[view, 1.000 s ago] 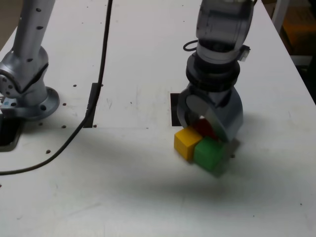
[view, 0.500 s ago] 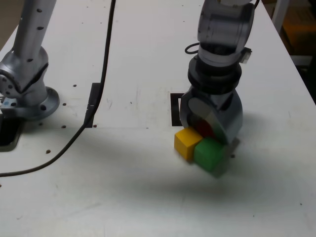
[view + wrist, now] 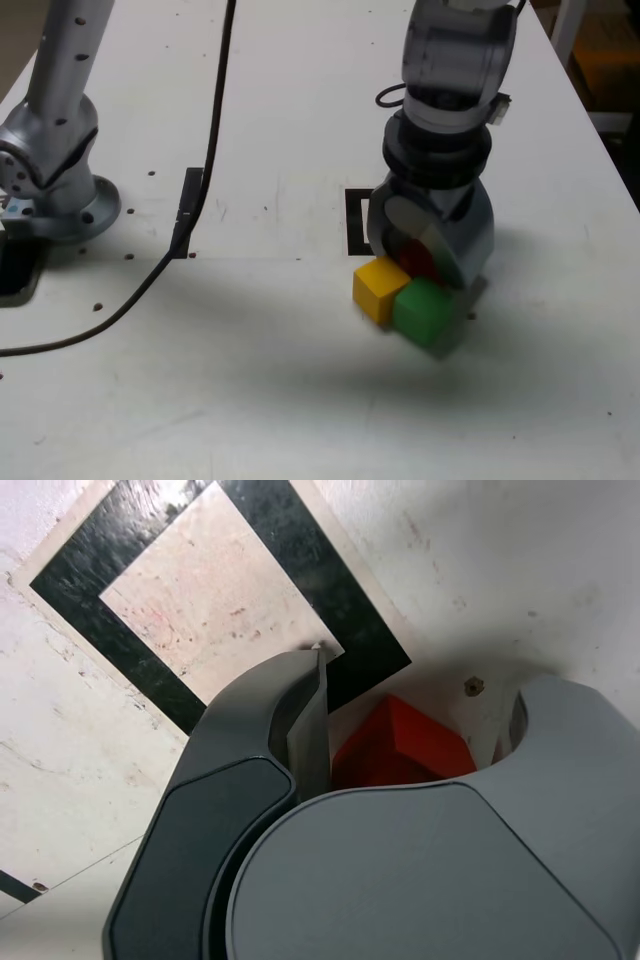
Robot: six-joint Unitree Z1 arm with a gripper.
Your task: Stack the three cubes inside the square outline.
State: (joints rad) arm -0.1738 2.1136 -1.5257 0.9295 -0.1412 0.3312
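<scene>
White and scuffed, the bench point(image 3: 300, 380) fills both views. At centre right of the exterior view the hand point(image 3: 400, 755) points down over the red cube point(image 3: 400, 748), fingers on either side and apparently pinching it. Yellow cube point(image 3: 379, 288) and green cube point(image 3: 424, 310) sit touching just below. Empty, the square outline point(image 3: 150, 570) lies just beside the hand; stacking looks not yet begun
</scene>
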